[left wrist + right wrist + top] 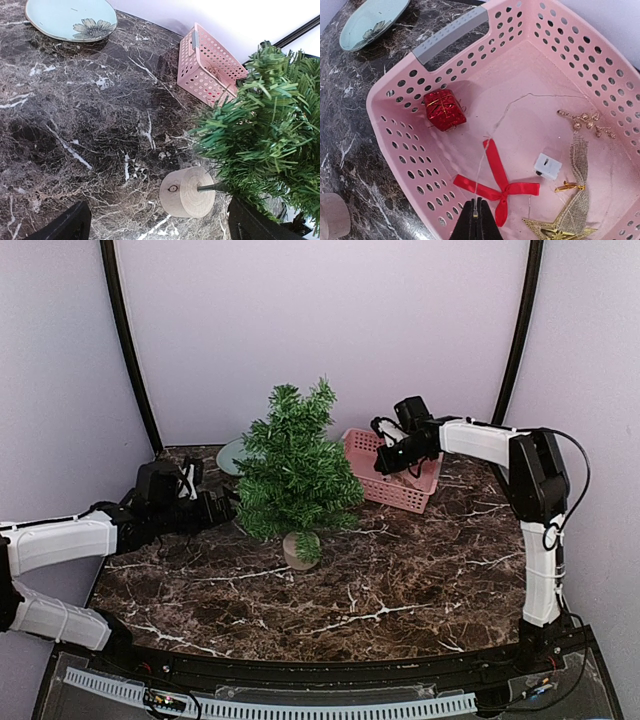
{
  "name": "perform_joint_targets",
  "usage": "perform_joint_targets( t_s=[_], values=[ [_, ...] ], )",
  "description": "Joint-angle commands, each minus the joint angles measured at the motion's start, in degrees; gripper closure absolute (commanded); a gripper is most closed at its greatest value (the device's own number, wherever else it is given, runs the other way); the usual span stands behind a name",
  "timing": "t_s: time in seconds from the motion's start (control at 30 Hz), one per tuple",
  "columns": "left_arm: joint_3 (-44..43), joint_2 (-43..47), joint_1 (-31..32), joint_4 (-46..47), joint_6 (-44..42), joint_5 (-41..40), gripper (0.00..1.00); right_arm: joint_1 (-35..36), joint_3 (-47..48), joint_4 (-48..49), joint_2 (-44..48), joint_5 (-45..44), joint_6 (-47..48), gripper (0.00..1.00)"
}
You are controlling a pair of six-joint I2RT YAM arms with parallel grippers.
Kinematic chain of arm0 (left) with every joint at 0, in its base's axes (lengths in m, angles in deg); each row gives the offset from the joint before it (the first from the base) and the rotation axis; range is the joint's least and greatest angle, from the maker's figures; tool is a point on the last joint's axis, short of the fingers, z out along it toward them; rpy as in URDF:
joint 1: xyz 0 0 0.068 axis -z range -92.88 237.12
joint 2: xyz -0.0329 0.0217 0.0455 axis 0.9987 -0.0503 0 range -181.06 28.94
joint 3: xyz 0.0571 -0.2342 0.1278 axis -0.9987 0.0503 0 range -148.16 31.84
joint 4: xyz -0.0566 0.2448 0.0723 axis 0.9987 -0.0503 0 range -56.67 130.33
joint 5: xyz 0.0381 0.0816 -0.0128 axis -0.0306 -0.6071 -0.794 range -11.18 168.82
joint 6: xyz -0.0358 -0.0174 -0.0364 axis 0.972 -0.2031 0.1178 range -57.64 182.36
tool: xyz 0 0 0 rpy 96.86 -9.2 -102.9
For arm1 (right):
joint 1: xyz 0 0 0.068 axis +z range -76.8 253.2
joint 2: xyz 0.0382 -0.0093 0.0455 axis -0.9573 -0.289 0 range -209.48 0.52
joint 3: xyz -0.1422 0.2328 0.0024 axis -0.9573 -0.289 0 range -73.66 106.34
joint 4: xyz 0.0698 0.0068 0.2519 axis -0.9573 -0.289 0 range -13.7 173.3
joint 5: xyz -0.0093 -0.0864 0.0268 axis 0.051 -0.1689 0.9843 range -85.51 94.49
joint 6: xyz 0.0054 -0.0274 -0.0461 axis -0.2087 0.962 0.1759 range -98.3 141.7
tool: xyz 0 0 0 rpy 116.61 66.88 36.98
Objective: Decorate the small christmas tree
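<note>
Right gripper (476, 222), fingertips pressed together, pinches a thin wire (482, 169) inside the pink basket (395, 135), beside a red ribbon bow (496, 186). Left gripper (159, 227) is spread wide, just left of the small christmas tree (295, 465), which stands mid-way across the marble table (400, 580), left of the basket.

A dark marble table (400, 580) with white veins carries a pale blue plate (70, 17), painted with a flower, near its far edge. To the right stands a pink perforated basket (405, 150) with a grey handle (451, 31). On its floor lie a glittery red gift box (445, 109) tied with gold thread, a red ribbon bow (497, 186), a small white box (547, 166), a sprig of gold beads (585, 121), a burlap strip (577, 165) and a gold star (555, 231). A thin wire (520, 98) trails across the floor.
</note>
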Motion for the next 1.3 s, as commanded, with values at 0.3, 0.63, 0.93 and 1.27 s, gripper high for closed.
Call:
perform_joint_targets(
  t_s=[0.3, 0.63, 0.93, 1.27],
  values=[
    [-6.3, 6.5, 0.2, -3.0, -9.0, -2.8, 0.02, 1.2, -8.2, 4.2, 25.0, -8.6, 4.2, 1.00],
    [-8.4, 11.7, 1.6, -0.8, -16.1, -2.5, 0.03, 1.7, -10.8, 5.2, 42.7, -9.0, 8.4, 1.00],
    [-12.1, 13.2, 4.2, 2.3, -23.9, 1.6, 0.10, 2.0, -5.6, 3.2, 51.5, -0.5, 10.0, 1.00],
    [-16.1, 13.3, 8.6, 5.0, -30.1, -0.7, 0.14, 2.3, 3.7, 2.0, 54.4, 9.7, 9.9, 1.00]
  ],
)
